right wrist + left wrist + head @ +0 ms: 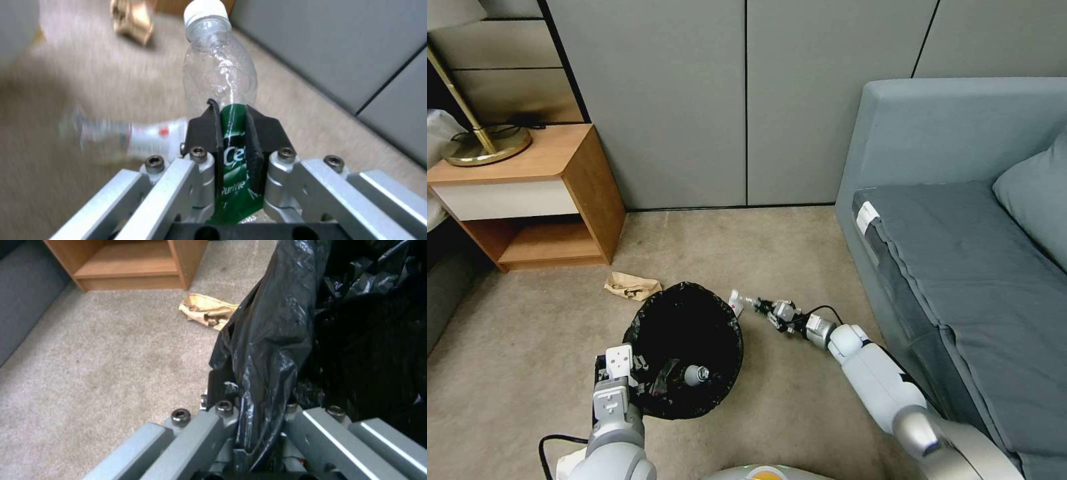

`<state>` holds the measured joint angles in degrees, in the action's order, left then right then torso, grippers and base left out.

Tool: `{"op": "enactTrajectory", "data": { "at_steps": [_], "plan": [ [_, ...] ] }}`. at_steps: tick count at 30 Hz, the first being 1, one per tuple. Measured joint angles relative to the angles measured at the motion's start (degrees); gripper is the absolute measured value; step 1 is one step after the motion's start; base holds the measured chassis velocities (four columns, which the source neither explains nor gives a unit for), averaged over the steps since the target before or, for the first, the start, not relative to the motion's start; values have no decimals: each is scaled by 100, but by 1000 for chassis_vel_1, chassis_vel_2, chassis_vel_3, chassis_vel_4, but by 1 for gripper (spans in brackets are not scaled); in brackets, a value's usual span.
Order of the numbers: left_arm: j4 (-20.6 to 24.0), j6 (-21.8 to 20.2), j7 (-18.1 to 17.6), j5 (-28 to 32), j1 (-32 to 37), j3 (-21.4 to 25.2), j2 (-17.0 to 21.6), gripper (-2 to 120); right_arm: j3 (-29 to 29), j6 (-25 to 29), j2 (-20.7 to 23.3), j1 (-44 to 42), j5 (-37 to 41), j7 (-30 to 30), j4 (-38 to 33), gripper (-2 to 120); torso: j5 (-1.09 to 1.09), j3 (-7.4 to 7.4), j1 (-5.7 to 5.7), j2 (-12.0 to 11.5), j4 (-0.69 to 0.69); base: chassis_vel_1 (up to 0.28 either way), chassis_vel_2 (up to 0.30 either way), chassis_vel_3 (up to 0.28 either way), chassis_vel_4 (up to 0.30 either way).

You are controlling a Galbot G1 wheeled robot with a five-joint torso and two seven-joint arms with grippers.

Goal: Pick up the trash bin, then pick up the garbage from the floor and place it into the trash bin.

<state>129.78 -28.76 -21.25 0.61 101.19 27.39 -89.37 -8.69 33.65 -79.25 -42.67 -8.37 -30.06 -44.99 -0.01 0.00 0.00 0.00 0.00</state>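
Observation:
The trash bin [724,320], lined with a crinkly black bag, is held a little in front of me. My left gripper [622,373] is shut on its left rim, with the liner [267,350] pinched between the fingers. A small bottle [696,375] lies inside it. To the bin's right, low over the carpet, my right gripper [764,307] is shut on a clear bottle [220,76] with a green label and white cap. Another bottle [133,138], with a white label, lies on the floor beside it. Crumpled brown paper [632,287] lies beyond the bin.
A wooden nightstand [527,193] with a brass lamp [484,143] stands at the far left. A blue-grey sofa [960,267] runs along the right. Grey wall panels [747,100] close the back. A black cable [554,440] trails by my left arm. Open carpet [527,347] lies to the left.

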Motion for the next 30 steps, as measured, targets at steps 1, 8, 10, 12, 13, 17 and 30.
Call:
{"op": "enactTrajectory", "data": {
  "at_steps": [1,8,10,12,13,17,30],
  "plan": [
    [-16,0,1,2,-15,1,2,0,1,-70,76,-179,188,10,-349,9,1,1,0,0,-1,0,0,0,0],
    [-101,-1,8,6,-76,-33,34,0,-53,-466,399,-978,1018,190,-2346,9,0,0,0,0,0,0,0,0,0],
    [-126,-3,10,15,-84,-41,52,0,-69,-594,487,-1157,1206,281,-3007,9,1,0,0,0,0,0,0,0,0],
    [-132,-4,10,23,-87,-42,64,0,-78,-672,531,-1243,1326,334,-3350,9,0,0,0,0,0,0,0,0,0],
    [-139,-6,11,34,-87,-43,75,0,-75,-771,579,-1336,1472,396,-3671,9,0,0,0,0,1,0,0,0,0],
    [-153,-19,12,65,-104,-53,95,0,50,-1098,718,-1647,2120,616,-4681,9,0,0,0,0,-1,0,0,0,0],
    [-190,-64,28,106,-156,-102,134,0,900,-1339,1106,-2726,2694,878,-6186,9,0,0,0,0,-1,0,0,0,0]
  ]
}}
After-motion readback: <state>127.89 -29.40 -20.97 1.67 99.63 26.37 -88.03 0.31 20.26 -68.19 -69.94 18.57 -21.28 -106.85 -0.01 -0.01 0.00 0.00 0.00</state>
